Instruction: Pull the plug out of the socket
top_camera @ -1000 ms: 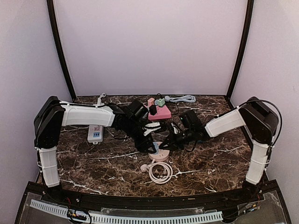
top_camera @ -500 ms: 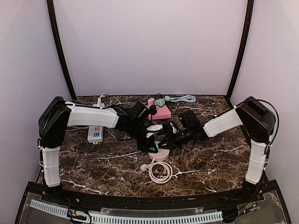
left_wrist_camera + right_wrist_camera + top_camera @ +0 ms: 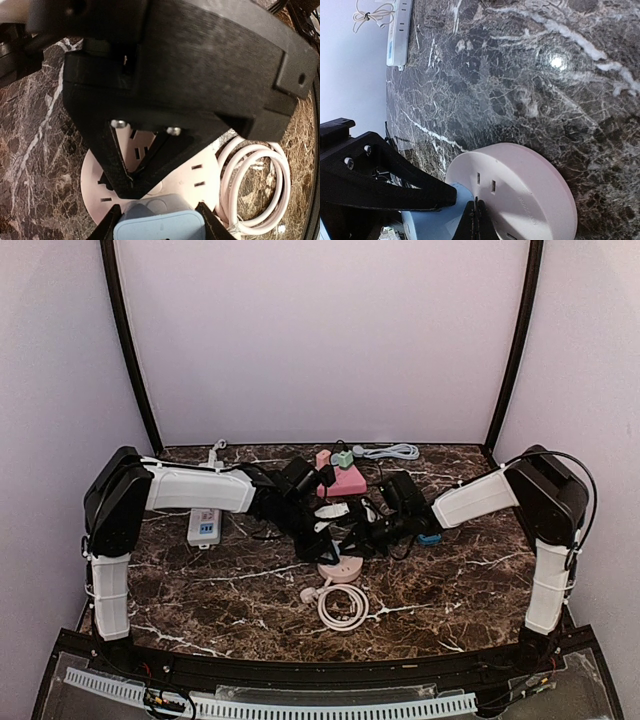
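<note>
A round pale pink socket (image 3: pixel 343 571) lies on the marble table, with its coiled white cable (image 3: pixel 343 608) in front of it. In the left wrist view my left gripper (image 3: pixel 159 222) is shut on a light blue plug (image 3: pixel 160 227), one black finger on each side, right over the socket face (image 3: pixel 202 172). I cannot tell whether the prongs are still in the slots. In the top view the left gripper (image 3: pixel 322 537) hides the plug. My right gripper (image 3: pixel 477 214) is shut and empty, its tips touching the socket top (image 3: pixel 530 190) next to the plug (image 3: pixel 432 217).
A white power strip (image 3: pixel 204 527) lies at the left. A pink block (image 3: pixel 347 482) with a green adapter (image 3: pixel 343 458) and a grey cable (image 3: pixel 390 451) sit at the back. A small blue object (image 3: pixel 430 538) lies under the right forearm.
My left gripper has shifted slightly over the socket, still gripping the plug. The right gripper has shifted slightly left and stays on the socket. The small blue object has come into view.
</note>
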`<move>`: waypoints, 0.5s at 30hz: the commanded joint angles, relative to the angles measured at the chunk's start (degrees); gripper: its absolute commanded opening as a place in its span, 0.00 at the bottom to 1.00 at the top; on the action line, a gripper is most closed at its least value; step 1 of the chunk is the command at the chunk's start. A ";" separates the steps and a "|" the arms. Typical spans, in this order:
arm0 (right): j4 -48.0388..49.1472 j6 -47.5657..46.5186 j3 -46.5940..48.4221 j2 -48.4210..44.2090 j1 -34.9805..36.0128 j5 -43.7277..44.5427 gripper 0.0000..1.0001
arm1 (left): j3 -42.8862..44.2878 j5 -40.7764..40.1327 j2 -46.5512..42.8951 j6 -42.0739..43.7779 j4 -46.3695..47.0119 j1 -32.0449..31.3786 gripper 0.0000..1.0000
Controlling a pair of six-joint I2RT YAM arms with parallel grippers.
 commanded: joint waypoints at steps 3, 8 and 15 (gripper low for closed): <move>-9.80 -1.03 -3.07 5.57 0.43 10.71 0.00 | -1.66 3.99 -6.93 -4.78 9.08 1.78 0.12; -11.54 -1.94 -3.00 5.57 1.01 13.08 0.00 | -3.03 6.42 -8.07 -6.32 11.11 2.91 0.12; -14.13 -3.19 -3.34 5.68 2.04 17.14 0.00 | -4.11 7.55 -9.08 -8.01 13.11 3.98 0.12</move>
